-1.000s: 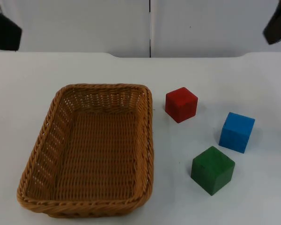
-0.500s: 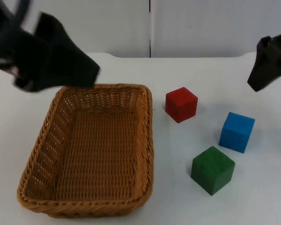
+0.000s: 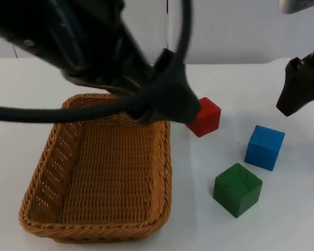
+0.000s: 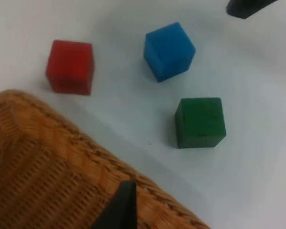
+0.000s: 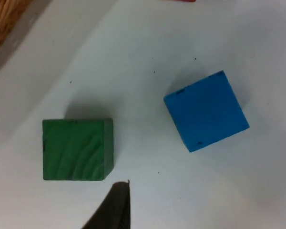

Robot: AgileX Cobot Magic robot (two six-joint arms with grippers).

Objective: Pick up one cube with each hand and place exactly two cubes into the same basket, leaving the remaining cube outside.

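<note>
I see my left end effector reaching in over the far right corner of the wicker basket, its tip just beside the red cube. I cannot tell whether it is spread or pressed together. The basket lies under and to the left of that end effector and holds nothing. In the left wrist view the basket rim runs under the black fingertip, and beyond the rim stand the red cube, the blue cube and the green cube, all apart from one another on the white counter.

Further right, the green cube sits nearest the camera, with the blue cube beside it. My right end effector hangs above the counter, beyond the blue cube and apart from it; I cannot tell its state either. The right wrist view shows the green cube and the blue cube below it.
</note>
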